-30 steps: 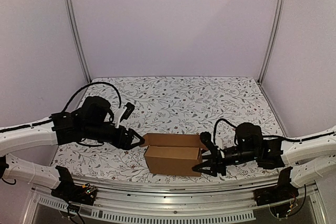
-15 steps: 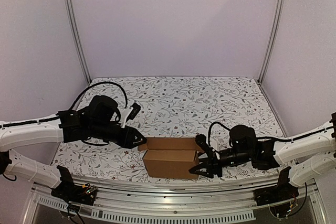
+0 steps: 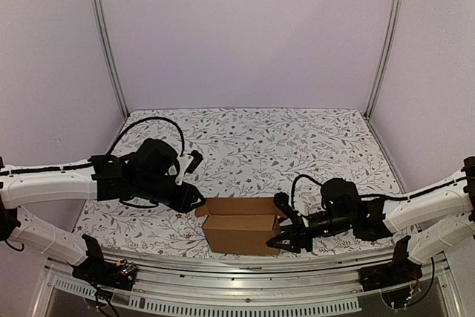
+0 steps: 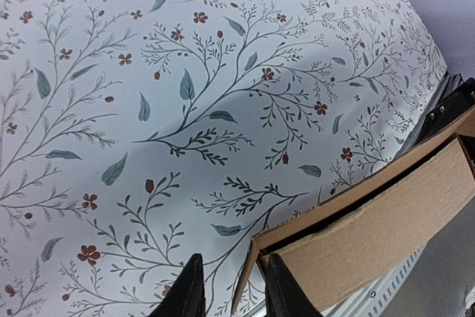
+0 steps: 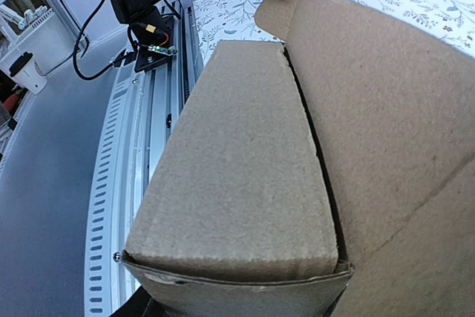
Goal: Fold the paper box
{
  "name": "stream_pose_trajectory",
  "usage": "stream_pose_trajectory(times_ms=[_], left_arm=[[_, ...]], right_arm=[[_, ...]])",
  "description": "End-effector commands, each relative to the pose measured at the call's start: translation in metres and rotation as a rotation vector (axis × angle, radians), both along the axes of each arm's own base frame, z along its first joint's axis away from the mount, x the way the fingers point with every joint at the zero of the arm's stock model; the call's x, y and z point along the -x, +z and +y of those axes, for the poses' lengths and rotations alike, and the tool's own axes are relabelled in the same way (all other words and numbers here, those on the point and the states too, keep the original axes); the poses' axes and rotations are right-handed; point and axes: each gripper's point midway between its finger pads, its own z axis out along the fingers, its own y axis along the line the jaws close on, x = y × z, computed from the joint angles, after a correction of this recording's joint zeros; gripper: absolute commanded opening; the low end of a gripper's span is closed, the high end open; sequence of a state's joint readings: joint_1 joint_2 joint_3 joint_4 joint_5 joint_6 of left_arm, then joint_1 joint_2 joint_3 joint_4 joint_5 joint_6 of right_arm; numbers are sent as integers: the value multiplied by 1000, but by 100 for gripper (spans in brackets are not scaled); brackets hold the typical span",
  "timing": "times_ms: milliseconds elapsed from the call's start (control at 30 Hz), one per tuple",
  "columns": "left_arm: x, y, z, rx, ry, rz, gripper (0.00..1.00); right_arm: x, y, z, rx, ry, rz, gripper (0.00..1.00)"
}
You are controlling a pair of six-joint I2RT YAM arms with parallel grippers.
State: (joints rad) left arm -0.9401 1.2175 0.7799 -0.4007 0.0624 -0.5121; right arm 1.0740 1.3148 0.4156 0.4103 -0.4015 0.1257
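Most folds made: box (image 3: 241,229) stood as carton at worktop's (image 3: 260,146) near edge, lid left ajar. Left flap is straddled narrowly by left claw (image 4: 234,266), right end by half-spread right claw (image 3: 286,222); holds cannot be told.

The paper box (image 3: 239,234) is plain brown cardboard. The tabletop (image 3: 260,139) is white, patterned with grey-green leafy sprigs (tiny red-brown flowers among them). Pale lilac walls (image 3: 245,35); white arms (image 3: 44,187) with black joints.

Left pincer (image 4: 231,289) low, narrowly parted; right pincer (image 3: 284,222) low, spread wider.
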Motion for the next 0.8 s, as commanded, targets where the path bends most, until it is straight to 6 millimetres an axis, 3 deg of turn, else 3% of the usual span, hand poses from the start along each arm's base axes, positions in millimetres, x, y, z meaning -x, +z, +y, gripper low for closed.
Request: stream_pose_trajectory(times_ms=[0,567,767], left_arm=[[-3,17,2,-13,7,-60,29],[6,-1,-6,-24,-24,0,29],[7,3,-13,3,-40,4,20]], right_arm=[[-6,12,6,-33,-7,-31,31],[-9,20,4,-62,-27,-67,31],[-10,20,3,-60,-36,-73,31]])
